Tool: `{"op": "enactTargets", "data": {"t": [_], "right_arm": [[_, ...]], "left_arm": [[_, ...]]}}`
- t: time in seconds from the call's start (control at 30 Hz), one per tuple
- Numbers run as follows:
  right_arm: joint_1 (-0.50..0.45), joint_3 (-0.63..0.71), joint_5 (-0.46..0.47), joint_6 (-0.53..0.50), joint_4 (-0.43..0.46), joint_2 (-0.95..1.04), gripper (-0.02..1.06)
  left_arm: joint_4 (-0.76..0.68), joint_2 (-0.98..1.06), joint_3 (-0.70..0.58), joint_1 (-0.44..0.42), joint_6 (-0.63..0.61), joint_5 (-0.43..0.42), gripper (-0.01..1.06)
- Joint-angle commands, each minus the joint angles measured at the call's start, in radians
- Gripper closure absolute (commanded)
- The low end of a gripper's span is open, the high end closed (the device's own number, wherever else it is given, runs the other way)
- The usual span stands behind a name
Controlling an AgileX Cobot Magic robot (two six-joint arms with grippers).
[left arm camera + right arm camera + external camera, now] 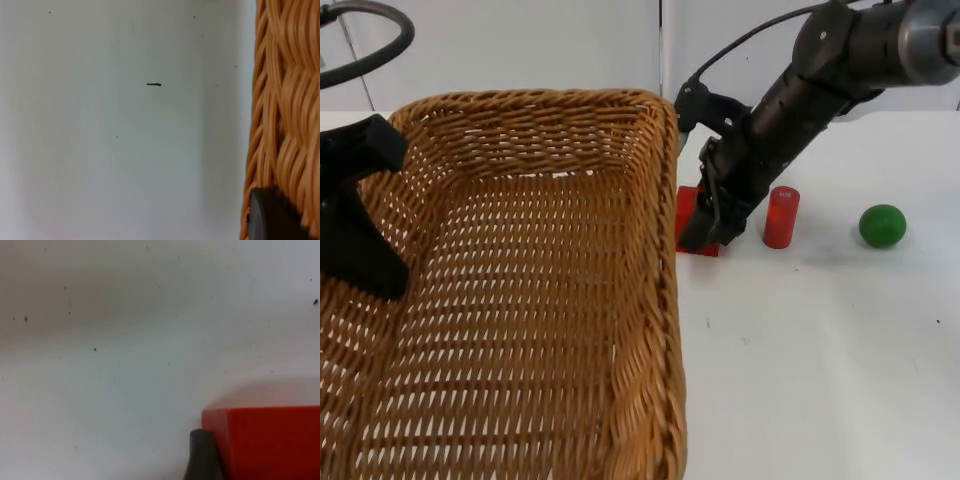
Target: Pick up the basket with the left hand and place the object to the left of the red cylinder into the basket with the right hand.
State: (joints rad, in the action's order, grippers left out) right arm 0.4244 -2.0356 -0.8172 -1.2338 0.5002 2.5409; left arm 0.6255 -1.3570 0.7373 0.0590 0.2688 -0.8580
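Right end effector (705, 235) sits clamped on the red block (687, 212); left end effector (360, 240) grips the basket (665, 300) rim.

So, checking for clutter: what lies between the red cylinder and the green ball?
Bare white table between red cylinder and green ball, in the top view.
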Motion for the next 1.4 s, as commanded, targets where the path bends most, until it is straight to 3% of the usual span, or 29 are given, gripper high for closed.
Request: {"op": "enactTargets", "data": {"t": [0.0,0.07,0.83,1.03,1.23,1.37], "right_arm": [[0.007,-0.005,-0.025,-0.011,0.0,-0.044,0.96],[0.007,-0.005,-0.041,-0.007,0.0,-0.073,1.05],[0.004,-0.005,-0.218,0.184,-0.035,-0.494,1.05],[0.006,-0.005,-0.337,0.255,-0.082,-0.553,1.05],[0.008,-0.005,-0.384,0.299,-0.115,-0.56,1.05],[0.041,-0.005,-0.404,0.336,-0.193,-0.561,1.05]], "left_arm": [[0.031,0.011,0.007,-0.002,-0.014,0.011,1.05],[0.031,0.011,0.007,-0.002,-0.014,0.011,1.05],[0.01,0.011,0.007,-0.002,-0.014,0.023,1.05],[-0.024,0.009,0.007,-0.002,-0.016,0.026,1.05],[-0.024,0.009,0.007,-0.002,-0.016,0.026,1.05],[-0.036,0.009,0.007,-0.002,-0.016,0.027,1.05]]}}
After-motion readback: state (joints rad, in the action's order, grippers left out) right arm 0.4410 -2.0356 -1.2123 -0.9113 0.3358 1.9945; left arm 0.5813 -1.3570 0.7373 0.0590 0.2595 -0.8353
